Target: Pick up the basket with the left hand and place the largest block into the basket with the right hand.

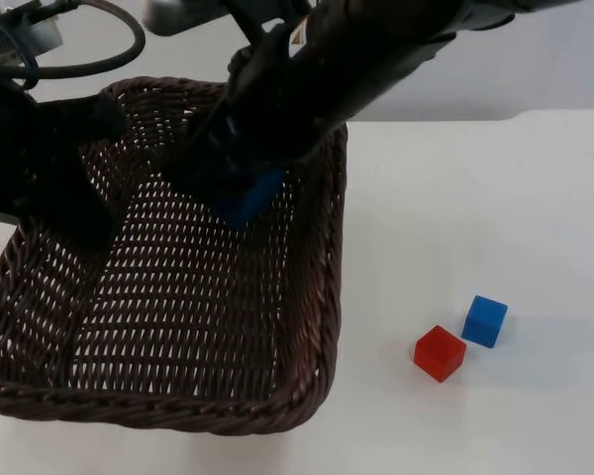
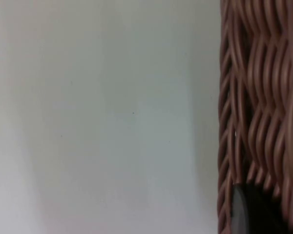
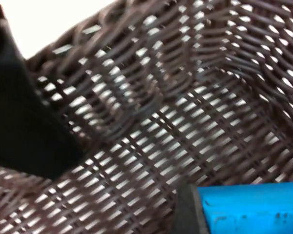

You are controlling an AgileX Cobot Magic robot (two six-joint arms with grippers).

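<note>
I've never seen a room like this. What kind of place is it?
Probably a robot test lab: a bare white table, a wicker basket held by the left gripper, and toy blocks.

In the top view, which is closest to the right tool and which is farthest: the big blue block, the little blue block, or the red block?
1. Big blue block: in the right tool, over the basket.
2. Small blue block: on the table, right of the basket.
3. Red block: beside the small blue one, slightly farther; nearly a tie.
</note>
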